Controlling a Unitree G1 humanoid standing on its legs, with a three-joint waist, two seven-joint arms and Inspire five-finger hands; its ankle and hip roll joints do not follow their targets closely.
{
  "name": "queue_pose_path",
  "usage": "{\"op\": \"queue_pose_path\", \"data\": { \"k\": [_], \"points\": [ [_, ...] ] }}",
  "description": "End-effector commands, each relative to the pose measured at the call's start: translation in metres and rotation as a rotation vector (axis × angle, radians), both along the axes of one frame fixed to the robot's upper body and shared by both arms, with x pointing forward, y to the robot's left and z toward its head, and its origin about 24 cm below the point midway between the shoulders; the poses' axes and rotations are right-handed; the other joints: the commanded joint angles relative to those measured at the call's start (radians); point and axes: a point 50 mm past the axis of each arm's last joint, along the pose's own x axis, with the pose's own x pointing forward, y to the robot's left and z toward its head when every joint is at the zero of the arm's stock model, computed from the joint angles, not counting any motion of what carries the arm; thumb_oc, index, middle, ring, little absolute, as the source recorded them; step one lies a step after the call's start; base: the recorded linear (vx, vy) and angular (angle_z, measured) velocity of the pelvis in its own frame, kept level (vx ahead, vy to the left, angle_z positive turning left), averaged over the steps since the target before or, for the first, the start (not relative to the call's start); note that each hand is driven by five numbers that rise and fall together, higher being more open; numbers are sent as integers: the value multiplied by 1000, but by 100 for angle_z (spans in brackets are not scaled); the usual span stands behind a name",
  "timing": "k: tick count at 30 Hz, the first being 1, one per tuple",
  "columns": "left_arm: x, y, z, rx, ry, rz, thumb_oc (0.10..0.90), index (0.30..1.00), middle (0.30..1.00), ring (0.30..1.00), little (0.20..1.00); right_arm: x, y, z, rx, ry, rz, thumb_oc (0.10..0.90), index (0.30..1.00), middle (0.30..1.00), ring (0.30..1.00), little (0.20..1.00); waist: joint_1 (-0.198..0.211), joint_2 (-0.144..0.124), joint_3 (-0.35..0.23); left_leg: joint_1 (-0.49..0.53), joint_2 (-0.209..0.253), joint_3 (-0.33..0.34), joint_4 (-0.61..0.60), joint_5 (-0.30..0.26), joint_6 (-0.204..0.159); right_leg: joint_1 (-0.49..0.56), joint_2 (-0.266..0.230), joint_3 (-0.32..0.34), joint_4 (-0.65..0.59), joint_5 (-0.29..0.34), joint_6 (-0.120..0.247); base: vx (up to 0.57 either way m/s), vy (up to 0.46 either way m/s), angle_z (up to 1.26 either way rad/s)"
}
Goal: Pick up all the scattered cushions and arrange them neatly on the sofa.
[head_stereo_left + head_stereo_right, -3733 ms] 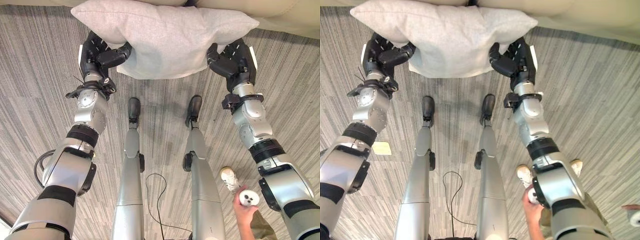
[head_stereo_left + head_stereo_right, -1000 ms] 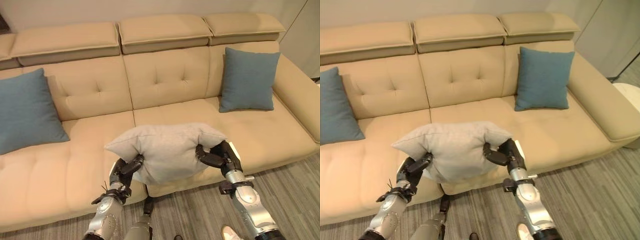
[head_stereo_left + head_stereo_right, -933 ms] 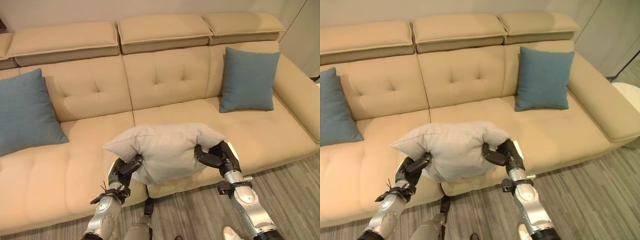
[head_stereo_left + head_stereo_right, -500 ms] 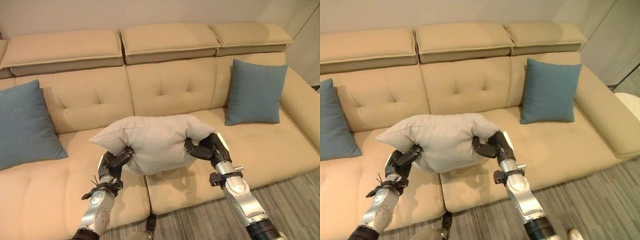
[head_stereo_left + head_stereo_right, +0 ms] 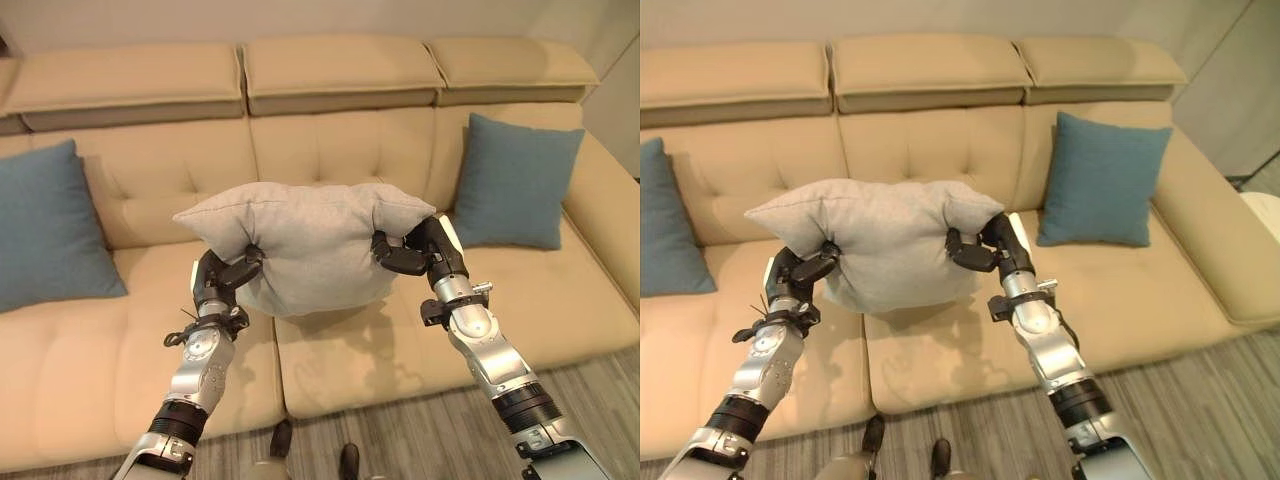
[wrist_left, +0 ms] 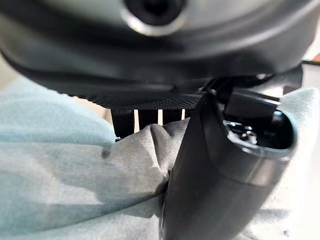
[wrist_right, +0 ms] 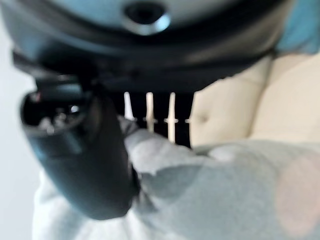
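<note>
A light grey cushion [image 5: 305,240] hangs in the air over the middle seat of the beige sofa [image 5: 340,140]. My left hand [image 5: 218,277] pinches its left edge and my right hand [image 5: 418,250] pinches its right edge, thumbs pressed into the cloth. In the left wrist view the thumb [image 6: 215,170] digs into the grey cushion [image 6: 90,180]; the right wrist view has the thumb [image 7: 85,160] pressed into the cushion [image 7: 200,190] too. A blue cushion [image 5: 45,225] leans at the sofa's left end, another blue cushion [image 5: 515,180] at the right.
Under the held cushion lies the sofa's bare middle seat [image 5: 350,350]. The tufted backrest [image 5: 330,150] rises behind it. Grey striped carpet [image 5: 420,440] runs along the sofa's front edge.
Both hands have lifted the grey cushion higher and carried it further in over the middle seat. The camera has moved closer to the sofa.
</note>
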Motion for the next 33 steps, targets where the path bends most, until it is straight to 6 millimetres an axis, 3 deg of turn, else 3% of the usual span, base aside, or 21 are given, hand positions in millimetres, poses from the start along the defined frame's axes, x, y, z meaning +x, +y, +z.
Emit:
{"op": "queue_pose_path", "data": {
  "k": [1,5,8,12,14,15,18,26,28,29,33],
  "points": [
    [15,-40,96,35,-491,-174,400,300,300,300,300,10,57,67,61,-300,223,400,300,300,300,300,42,-10,-171,88,-12,-16,-20,-121,6,19,-91,51,4,-9,125,32,91,27],
    [14,-47,93,43,-485,-215,400,300,300,300,300,9,56,66,58,-298,228,400,300,300,300,300,52,-19,-170,91,-18,-23,-20,-124,12,27,-101,43,12,-10,132,23,107,35],
    [17,-59,90,81,-468,-264,400,300,300,300,300,10,50,62,72,-283,205,400,300,300,300,300,60,-26,-165,87,-43,-25,-9,-132,32,0,-133,38,104,-7,155,19,170,19],
    [20,-59,89,112,-451,-252,400,300,300,300,300,12,45,57,86,-261,180,400,300,300,300,300,63,-28,-163,90,-57,-20,-6,-143,42,-23,-154,36,155,-6,165,50,107,12],
    [25,-62,90,129,-439,-246,400,300,300,300,300,16,41,55,93,-245,157,400,300,300,300,300,59,-28,-157,94,-62,-24,-10,-145,42,-50,-156,39,137,12,157,26,55,2],
    [30,-65,95,141,-446,-238,400,300,300,300,300,23,42,55,84,-233,150,400,300,300,300,300,48,-24,-127,84,-60,-15,-10,-140,42,-103,-154,43,138,40,152,-49,28,-3],
    [48,-73,108,220,-432,-235,400,300,300,300,300,35,36,57,85,-206,94,400,300,300,300,300,37,-22,-111,54,-67,-29,-4,-131,36,-120,-143,98,98,41,159,-15,2,2],
    [48,-73,108,220,-432,-235,400,300,300,300,300,35,36,57,85,-207,94,400,300,300,300,300,37,-22,-111,54,-67,-28,-4,-131,36,-120,-143,98,98,41,159,-10,-3,-2],
    [73,-85,158,346,-501,-187,400,300,300,300,300,59,36,97,58,-257,45,400,300,300,300,300,29,-10,-52,-26,-76,-33,-9,-110,22,-177,-140,95,65,66,160,-363,-56,0],
    [93,-90,240,453,-604,-77,400,300,300,300,300,75,39,183,-25,-433,-31,400,300,300,300,300,21,25,31,-142,-78,-52,-18,-56,-3,-265,-127,80,45,86,155,-424,-71,8],
    [93,-84,282,542,-657,-11,400,300,300,300,300,76,43,215,-26,-488,-43,400,300,300,300,300,22,46,62,-189,-82,-61,-20,-37,-12,-298,-125,76,34,94,159,-100,-24,18]
  ]
}}
